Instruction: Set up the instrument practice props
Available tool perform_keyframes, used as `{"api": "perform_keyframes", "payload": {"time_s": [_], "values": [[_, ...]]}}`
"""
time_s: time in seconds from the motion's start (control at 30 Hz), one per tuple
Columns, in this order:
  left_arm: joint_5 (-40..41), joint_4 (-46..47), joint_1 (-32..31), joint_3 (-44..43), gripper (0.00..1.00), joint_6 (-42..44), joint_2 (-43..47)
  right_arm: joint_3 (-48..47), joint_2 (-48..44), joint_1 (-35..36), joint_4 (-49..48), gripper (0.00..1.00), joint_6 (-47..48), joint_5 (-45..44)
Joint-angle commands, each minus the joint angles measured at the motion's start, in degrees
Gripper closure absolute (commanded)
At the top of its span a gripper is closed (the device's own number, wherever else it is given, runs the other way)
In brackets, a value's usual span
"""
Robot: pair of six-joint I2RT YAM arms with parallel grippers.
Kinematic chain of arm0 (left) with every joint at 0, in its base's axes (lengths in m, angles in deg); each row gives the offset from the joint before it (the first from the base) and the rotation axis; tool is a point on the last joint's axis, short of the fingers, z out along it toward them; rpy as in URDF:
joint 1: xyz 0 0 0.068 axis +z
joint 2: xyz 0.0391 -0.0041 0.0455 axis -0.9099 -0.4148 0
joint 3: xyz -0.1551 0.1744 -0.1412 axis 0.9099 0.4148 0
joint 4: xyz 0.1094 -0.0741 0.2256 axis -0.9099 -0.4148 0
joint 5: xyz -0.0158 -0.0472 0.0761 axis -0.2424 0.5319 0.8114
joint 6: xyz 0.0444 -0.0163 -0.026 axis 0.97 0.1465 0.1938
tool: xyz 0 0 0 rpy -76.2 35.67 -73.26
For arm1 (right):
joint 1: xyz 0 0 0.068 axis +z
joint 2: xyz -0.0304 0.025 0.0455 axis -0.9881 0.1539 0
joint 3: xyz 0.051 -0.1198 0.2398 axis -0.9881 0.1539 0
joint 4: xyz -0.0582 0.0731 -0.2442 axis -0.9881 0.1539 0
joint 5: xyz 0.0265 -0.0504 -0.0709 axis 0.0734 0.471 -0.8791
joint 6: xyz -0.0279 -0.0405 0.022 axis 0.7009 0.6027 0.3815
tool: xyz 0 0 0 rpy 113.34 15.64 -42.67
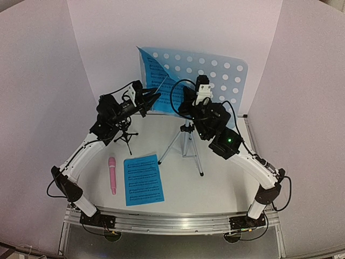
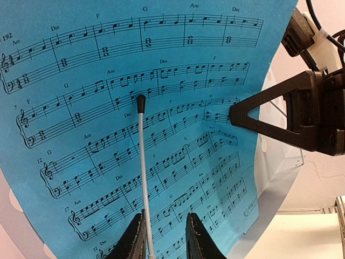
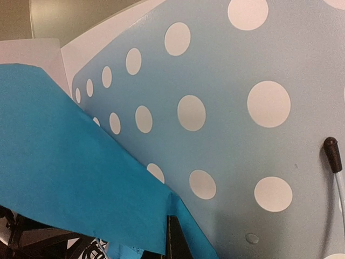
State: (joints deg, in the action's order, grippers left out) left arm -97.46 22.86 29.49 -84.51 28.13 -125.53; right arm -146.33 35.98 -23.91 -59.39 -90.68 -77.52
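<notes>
The pale-blue perforated music-stand desk (image 1: 221,73) stands on silver tripod legs (image 1: 186,141). A blue sheet-music page (image 2: 108,97) leans on its left half. My right gripper (image 3: 173,224) is shut on that page's right edge. In the left wrist view its black finger (image 2: 269,116) shows at the page's right side. My left gripper (image 2: 165,217) faces the page, open. The stand's thin white page-holder rod (image 2: 142,162) passes between the jaws, close to the left finger. A second page (image 1: 143,179) and the pink microphone (image 1: 112,174) lie on the table. The black tripod mic mount (image 1: 125,135) stands under my left arm.
A white backdrop (image 1: 172,27) wraps around the table behind the stand. Another black-tipped holder rod (image 3: 334,162) crosses the desk's right side in the right wrist view. The metal rail (image 1: 172,218) with the arm bases runs along the near edge.
</notes>
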Motion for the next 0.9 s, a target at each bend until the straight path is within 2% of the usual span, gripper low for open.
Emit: {"api": "perform_keyframes", "payload": {"time_s": [0.0, 0.5, 0.77, 0.87], "values": [[-1.03, 0.76, -0.47, -0.37, 0.75, 0.21, 0.07, 0.49, -2.31, -0.11, -2.28, 1.00, -0.80, -0.27], [-1.09, 0.66, -0.47, -0.16, 0.75, 0.35, 0.16, -0.13, -2.32, -0.12, -2.28, 1.00, -0.94, 0.37], [-0.91, 0.39, -0.47, 0.00, 0.75, 0.79, 0.28, 2.01, -4.07, -0.11, -2.36, 0.82, -2.44, 1.31], [-0.83, 0.33, -0.47, 0.02, 0.75, 0.91, 0.29, 2.77, -4.74, -0.13, -2.37, 0.81, -2.87, 1.70]]}}
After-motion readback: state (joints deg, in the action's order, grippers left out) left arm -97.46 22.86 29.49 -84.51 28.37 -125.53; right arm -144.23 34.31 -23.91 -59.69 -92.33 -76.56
